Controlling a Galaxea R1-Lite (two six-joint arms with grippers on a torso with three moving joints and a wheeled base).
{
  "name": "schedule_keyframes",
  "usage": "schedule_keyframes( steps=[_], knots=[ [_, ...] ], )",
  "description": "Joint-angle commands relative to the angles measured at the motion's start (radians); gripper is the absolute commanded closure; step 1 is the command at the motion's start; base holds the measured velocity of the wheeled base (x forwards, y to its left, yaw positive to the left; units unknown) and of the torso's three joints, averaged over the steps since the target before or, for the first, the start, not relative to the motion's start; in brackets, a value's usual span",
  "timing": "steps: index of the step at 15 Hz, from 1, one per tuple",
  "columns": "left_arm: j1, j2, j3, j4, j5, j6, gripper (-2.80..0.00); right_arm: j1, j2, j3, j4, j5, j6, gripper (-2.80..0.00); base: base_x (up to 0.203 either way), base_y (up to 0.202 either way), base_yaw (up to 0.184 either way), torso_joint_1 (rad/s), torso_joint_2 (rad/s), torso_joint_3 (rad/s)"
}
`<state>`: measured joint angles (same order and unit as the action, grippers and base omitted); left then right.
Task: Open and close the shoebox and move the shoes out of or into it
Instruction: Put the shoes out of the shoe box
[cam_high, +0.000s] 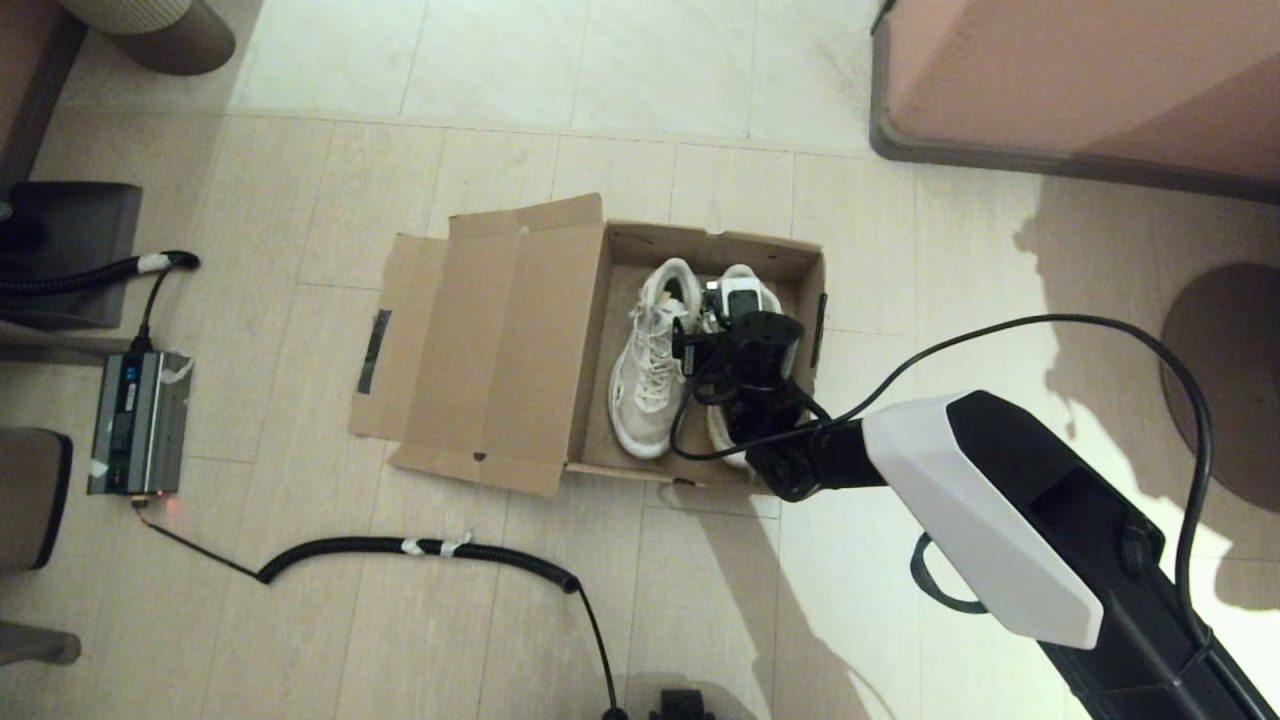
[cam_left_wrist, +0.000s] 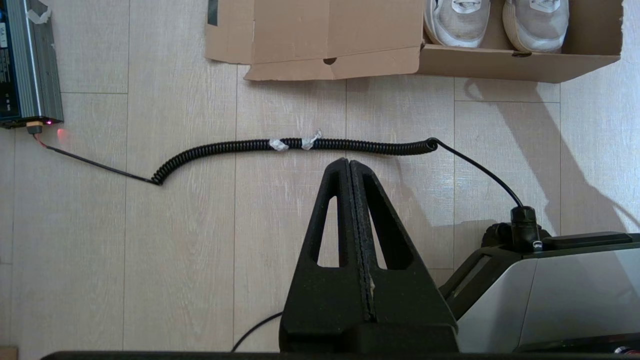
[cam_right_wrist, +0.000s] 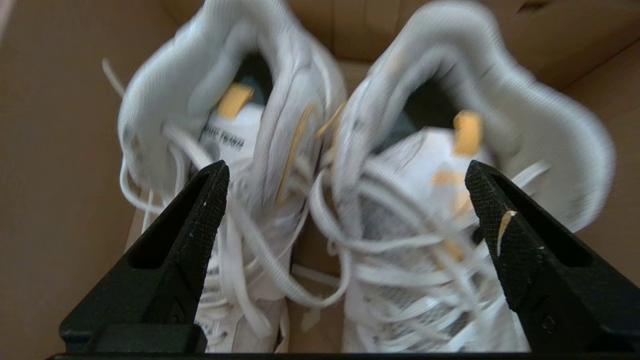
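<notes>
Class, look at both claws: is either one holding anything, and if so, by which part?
Nothing is held. The right claw is open above the shoes in the shoebox; the left claw is shut and empty.

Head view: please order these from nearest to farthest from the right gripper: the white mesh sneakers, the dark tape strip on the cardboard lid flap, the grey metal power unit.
1. White mesh sneakers, directly beneath the right gripper, inside the box.
2. Dark tape strip, on the opened lid's outer edge, toward the robot's left.
3. Grey metal power unit, on the floor, far left.

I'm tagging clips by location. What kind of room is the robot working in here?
Probably a home-style living space. The shoebox sits on a pale wood-look plank floor, beside lighter tiles, with what looks like an upholstered furniture base at the far right.
</notes>
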<state>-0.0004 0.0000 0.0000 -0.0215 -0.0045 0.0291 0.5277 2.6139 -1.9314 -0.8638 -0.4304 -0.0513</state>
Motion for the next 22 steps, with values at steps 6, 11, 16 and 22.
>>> schedule_keyframes(
  steps=[6,11,16,22],
  knots=[
    [-0.001,0.002,0.008,-0.001,0.0,0.0,0.0,0.0,0.026,-0.015,-0.015,0.009,0.007,-1.89,0.0,0.0,0.0,0.0,0.0,0.0],
    [0.0,0.002,0.008,-0.001,0.0,0.0,0.0,0.0,0.031,-0.017,-0.02,0.021,0.007,0.0,0.0,0.0,0.0,0.0,0.0,0.0],
    [0.0,0.002,0.008,-0.001,0.0,0.0,0.0,0.0,0.038,-0.018,-0.021,0.021,0.01,0.0,0.0,0.0,0.0,0.0,0.0,0.0],
    [0.0,0.002,0.008,0.0,0.0,0.0,0.0,0.009,-0.032,-0.014,-0.01,-0.008,0.043,0.0,0.0,0.0,0.0,0.0,0.0,0.0]
  ],
)
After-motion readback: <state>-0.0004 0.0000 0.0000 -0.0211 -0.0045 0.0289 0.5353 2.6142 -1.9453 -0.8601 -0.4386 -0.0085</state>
